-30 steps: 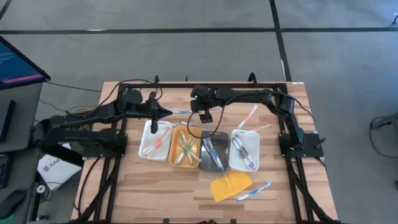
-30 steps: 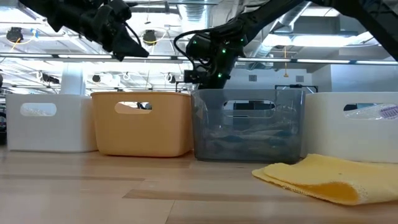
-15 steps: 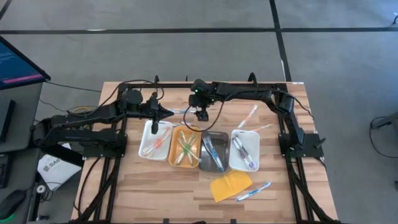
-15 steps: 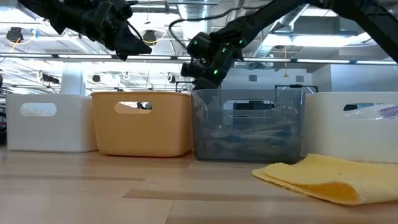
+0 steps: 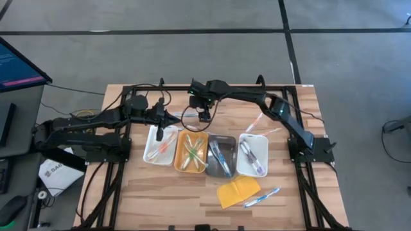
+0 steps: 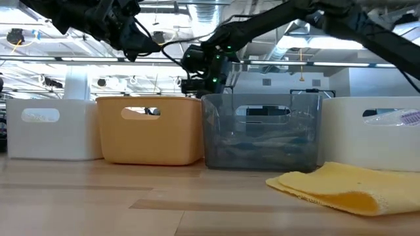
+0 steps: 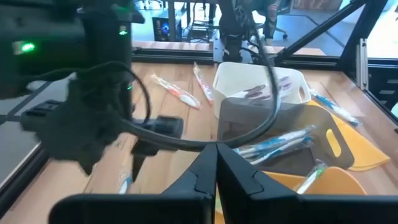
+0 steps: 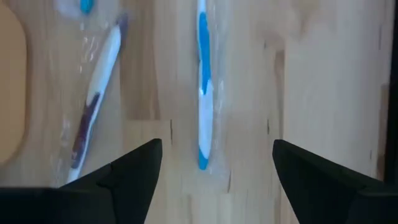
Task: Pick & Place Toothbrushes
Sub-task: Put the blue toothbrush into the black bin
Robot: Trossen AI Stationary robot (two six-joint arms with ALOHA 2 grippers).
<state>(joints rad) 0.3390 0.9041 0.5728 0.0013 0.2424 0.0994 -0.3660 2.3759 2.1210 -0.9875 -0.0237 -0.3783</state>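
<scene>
- Right pincer [image 5: 204,116] spread wide, empty, above a blue-and-white toothbrush [image 8: 204,99] on the table [image 5: 192,199], toward 12 o'clock.
- Left pincer [image 5: 174,117] clenched, empty, just behind the white tray [image 5: 151,158].

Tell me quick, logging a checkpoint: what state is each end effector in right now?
Left end effector: closed, holding nothing.
Right end effector: open, empty, above a blue toothbrush on the table.

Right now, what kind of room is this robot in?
Probably a robot lab or workshop. Two dark arms are bolted to a wooden table on a black frame, a computer screen stands beside it, and bare pipes and lights hang from the ceiling.
</scene>
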